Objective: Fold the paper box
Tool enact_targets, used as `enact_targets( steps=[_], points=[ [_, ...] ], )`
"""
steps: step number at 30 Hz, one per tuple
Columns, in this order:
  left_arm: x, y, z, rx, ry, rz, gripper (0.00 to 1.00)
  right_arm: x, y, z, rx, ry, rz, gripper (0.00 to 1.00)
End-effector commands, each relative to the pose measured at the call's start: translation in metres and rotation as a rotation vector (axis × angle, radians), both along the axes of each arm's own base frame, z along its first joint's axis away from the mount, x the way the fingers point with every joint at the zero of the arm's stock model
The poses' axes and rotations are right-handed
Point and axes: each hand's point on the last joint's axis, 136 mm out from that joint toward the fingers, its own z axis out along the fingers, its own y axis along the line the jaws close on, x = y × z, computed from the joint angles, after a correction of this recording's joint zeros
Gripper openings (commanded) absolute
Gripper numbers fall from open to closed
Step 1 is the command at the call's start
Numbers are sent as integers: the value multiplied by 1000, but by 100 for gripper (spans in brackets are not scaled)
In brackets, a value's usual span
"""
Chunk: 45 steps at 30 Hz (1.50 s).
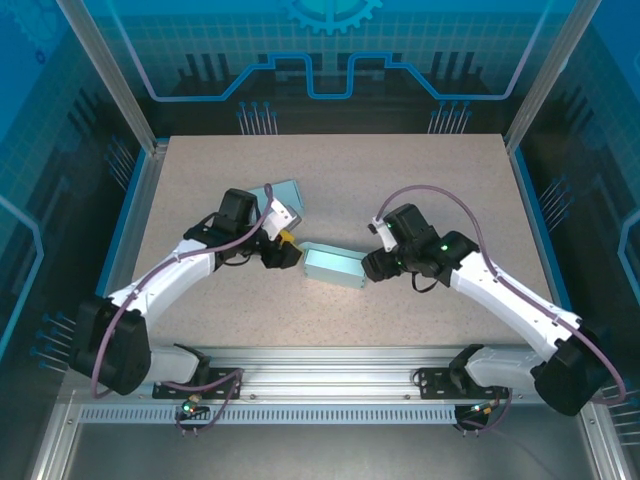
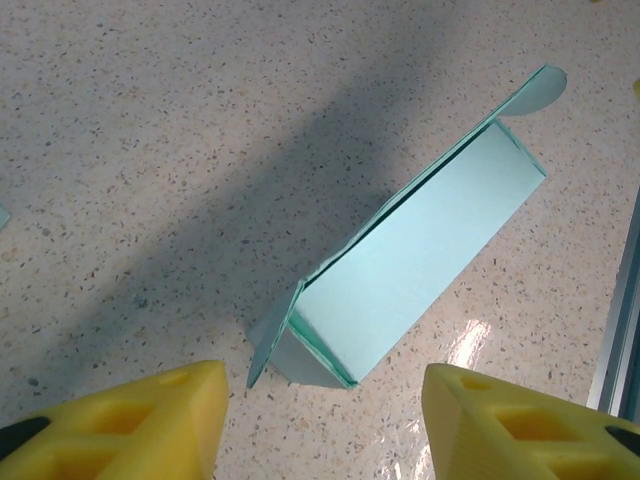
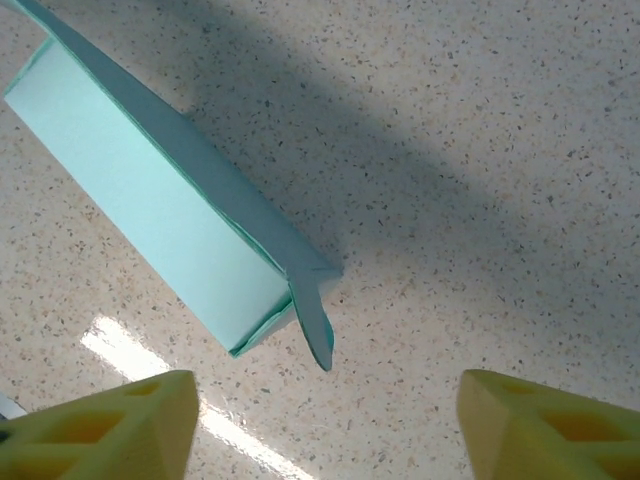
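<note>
Pale mint-green paper box (image 1: 333, 265) lies flat on the speckled beige desk (image 1: 400, 180), near the middle, long body running left-right between the two arms. Left end effector (image 1: 289, 250) sits just beside the box's left end, right end effector (image 1: 372, 265) just beside its right end. Left wrist view: left end effector (image 2: 322, 420) open, yellow fingers (image 2: 160, 420) spread wide, nothing between them, box (image 2: 420, 250) just ahead of the tips, not gripped. Rounded end flap (image 2: 265, 345) sticks out loose at the near end, another at the far end. Right wrist view: right end effector (image 3: 328, 410) also open and empty, box (image 3: 150, 210) ahead and to the left, one end flap (image 3: 315, 325) hanging off unfolded. Second pale teal paper piece (image 1: 285, 192) lies on the desk behind the left wrist, apart from the box.
</note>
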Motion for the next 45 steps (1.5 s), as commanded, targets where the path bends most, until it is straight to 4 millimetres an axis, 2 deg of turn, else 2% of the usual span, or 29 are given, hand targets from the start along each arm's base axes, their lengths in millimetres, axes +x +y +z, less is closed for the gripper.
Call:
enact_targets(
  steps=[1, 3, 7, 14, 26, 28, 45],
  points=[
    [9, -6, 6, 19, -45, -33, 52, 5, 7, 6, -19, 2, -16, 64],
    [12, -7, 2, 35, -37, -38, 50, 8, 10, 4, -38, 8, -19, 61],
    [12, -11, -4, 47, -19, -71, 50, 10, 16, 0, -54, 19, -9, 61],
    [11, -15, -11, 53, -4, -124, 50, 8, 14, 0, -66, 41, -33, 61],
    [13, -11, -16, 89, 0, -113, 40, 0, 14, 2, -67, 66, -45, 58],
    [13, -10, -17, 95, 5, -112, 38, -1, 15, 1, -70, 72, -41, 55],
    [20, -11, -11, 89, -27, -92, 31, 1, 15, -11, -101, 95, -45, 46]
  ],
)
